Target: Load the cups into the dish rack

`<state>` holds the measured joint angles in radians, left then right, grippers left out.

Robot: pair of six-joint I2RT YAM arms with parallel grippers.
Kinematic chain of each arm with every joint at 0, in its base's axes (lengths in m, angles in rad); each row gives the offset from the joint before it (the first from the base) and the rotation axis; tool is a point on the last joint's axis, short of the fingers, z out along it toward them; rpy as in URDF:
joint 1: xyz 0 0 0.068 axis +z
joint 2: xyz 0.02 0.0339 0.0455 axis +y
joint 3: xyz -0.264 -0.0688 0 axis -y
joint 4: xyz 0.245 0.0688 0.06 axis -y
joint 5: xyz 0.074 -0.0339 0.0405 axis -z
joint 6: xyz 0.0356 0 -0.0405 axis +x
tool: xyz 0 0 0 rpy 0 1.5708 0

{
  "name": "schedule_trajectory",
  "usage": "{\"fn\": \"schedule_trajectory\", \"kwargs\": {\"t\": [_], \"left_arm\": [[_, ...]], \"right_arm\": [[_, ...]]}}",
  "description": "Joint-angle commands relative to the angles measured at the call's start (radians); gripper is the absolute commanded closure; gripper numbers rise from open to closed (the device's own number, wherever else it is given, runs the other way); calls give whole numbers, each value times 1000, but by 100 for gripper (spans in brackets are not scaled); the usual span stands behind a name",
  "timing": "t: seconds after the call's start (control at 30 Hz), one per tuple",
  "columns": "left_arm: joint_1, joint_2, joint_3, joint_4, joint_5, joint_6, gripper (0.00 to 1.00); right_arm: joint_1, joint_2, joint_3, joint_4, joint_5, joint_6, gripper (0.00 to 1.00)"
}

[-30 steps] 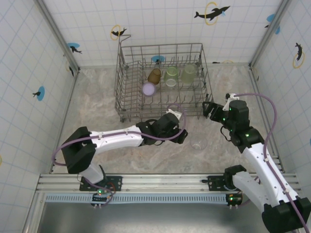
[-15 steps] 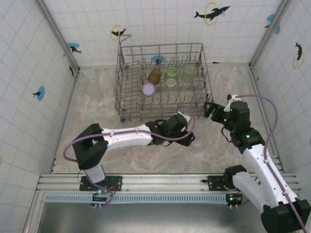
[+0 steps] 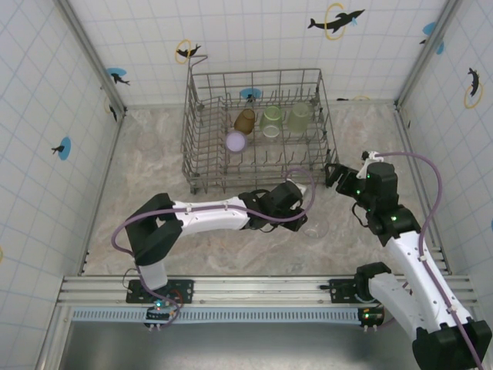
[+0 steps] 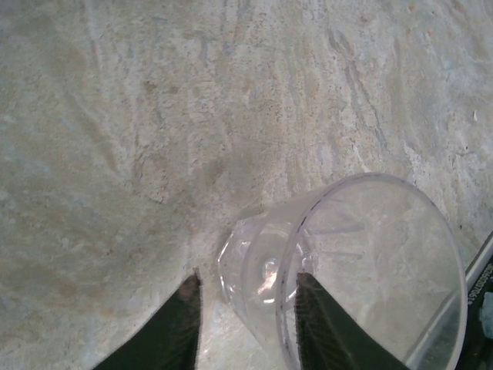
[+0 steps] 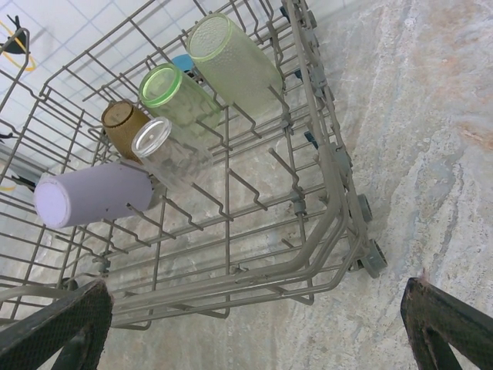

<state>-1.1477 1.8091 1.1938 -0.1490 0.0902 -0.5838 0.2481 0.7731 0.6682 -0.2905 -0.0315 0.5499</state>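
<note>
Left wrist view: a clear cup stands upright on the table, its mouth towards the camera and its base pointing away. The lower rim is cut off by the frame edge. The left gripper straddles the cup's wall at the rim, one of its dark fingers on each side. The right-hand finger is seen partly through the cup wall. A thin gap seems to remain beside the left-hand one. Whether the fingers are pinching the cup or only bracketing it cannot be told. A dark strip at the right edge is cut off and unidentifiable.

Top view: the clear cup is faint against the marbled table, just in front of the rack, outside it. The left gripper is at the cup; its fingertips are hidden under the wrist.

Right wrist view: the rack holds five cups lying tilted among the tines: lilac cup, amber cup, second clear cup, green cup and pale cup. The amber cup is partly hidden behind the second clear cup. The right gripper has its fingers spread wide at the frame's lower corners, holding nothing, near the rack's corner.
</note>
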Motion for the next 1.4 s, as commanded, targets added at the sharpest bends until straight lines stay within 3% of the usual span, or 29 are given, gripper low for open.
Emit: {"fn": "schedule_trajectory", "kwargs": {"t": [0.0, 0.07, 0.23, 0.93, 1.37], "left_arm": [[-9, 27, 38, 5, 8, -3, 79], [-9, 36, 46, 4, 8, -3, 88], [-9, 51, 53, 3, 15, -9, 100], [-2, -39, 206, -87, -66, 93, 100], [142, -109, 281, -70, 3, 105, 100]], "right_arm": [[-9, -8, -5, 2, -11, -7, 1], [-13, -9, -8, 1, -15, -10, 1], [-27, -29, -13, -10, -21, -11, 1], [-107, -52, 29, -55, -78, -31, 1], [-149, 19, 104, -29, -191, -59, 1]]}}
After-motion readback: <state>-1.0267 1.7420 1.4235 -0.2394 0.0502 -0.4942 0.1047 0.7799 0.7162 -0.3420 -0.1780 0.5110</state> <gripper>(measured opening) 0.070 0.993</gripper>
